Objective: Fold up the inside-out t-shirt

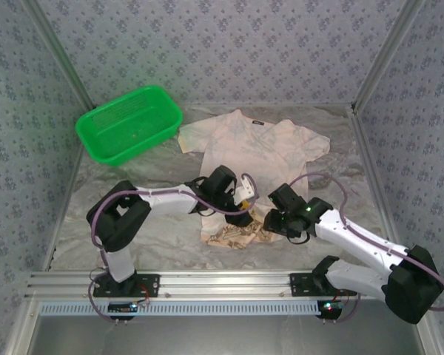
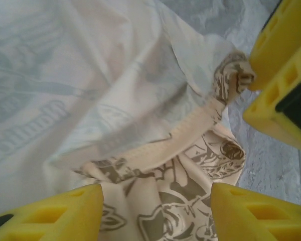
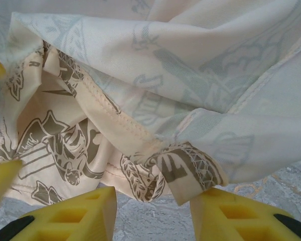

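The t-shirt (image 1: pixel 251 144) lies flat in the middle of the table with its pale reverse side up. Its near hem is bunched in a heap (image 1: pixel 237 235) that shows the brown print. My left gripper (image 1: pixel 243 211) hovers over that hem. Its yellow fingers (image 2: pixel 50 216) stand apart, open, with printed cloth (image 2: pixel 180 196) loose between them. My right gripper (image 1: pixel 270 220) is just to the right, also open. In the right wrist view bare table shows between its fingers (image 3: pixel 65 216), and a folded hem corner (image 3: pixel 190 170) touches the tip of the right finger.
A green plastic basket (image 1: pixel 129 123) stands at the back left. The table (image 1: pixel 333 148) is covered with a grey marbled sheet, and patterned walls close it in on three sides. The two grippers are close together over the hem.
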Tool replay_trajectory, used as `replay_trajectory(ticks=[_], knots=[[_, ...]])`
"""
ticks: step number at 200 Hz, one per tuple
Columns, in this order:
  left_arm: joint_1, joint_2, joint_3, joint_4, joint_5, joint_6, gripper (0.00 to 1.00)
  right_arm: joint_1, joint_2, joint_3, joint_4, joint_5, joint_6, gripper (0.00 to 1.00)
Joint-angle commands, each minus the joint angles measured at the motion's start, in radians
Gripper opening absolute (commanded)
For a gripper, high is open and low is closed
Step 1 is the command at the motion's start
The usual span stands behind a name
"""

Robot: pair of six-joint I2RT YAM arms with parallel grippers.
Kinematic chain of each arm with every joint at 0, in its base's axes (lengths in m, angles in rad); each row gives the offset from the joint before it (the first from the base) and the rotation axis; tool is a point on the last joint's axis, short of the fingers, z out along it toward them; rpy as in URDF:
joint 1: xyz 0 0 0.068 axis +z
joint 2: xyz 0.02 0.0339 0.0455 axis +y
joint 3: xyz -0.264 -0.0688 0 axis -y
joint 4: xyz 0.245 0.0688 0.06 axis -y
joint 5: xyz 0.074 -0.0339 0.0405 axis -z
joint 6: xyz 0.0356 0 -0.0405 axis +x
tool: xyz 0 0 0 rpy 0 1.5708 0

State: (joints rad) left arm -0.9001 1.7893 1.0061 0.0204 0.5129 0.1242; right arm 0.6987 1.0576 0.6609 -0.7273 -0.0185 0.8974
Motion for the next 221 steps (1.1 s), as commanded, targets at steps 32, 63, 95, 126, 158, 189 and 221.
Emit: replay_trajectory(ticks=[32, 63, 95, 126, 158, 189, 221], knots=[[0.007, 0.066, 0.044, -0.063, -0.228, 0.063, 0.55, -0.013, -0.015, 0.041, -0.005, -0.049, 0.023, 0.52], [0.023, 0.058, 0.056, -0.039, -0.252, 0.022, 0.2, 0.019, -0.019, 0.042, 0.073, -0.095, 0.014, 0.55], [0.058, -0.001, 0.015, 0.027, -0.142, -0.044, 0.0, 0.056, -0.018, 0.021, 0.174, -0.09, -0.027, 0.55], [0.129, -0.033, 0.032, 0.023, 0.078, -0.264, 0.0, 0.161, 0.031, -0.018, 0.38, -0.139, -0.391, 0.57], [0.136, -0.028, 0.072, 0.004, 0.185, -0.42, 0.0, 0.215, 0.086, -0.055, 0.532, -0.068, -0.606, 0.55], [0.138, -0.047, 0.07, 0.039, 0.231, -0.543, 0.0, 0.22, 0.124, -0.109, 0.651, 0.08, -0.662, 0.61], [0.138, -0.136, 0.077, 0.024, 0.168, -0.563, 0.0, 0.217, 0.192, -0.147, 0.683, 0.035, -0.622, 0.6]])
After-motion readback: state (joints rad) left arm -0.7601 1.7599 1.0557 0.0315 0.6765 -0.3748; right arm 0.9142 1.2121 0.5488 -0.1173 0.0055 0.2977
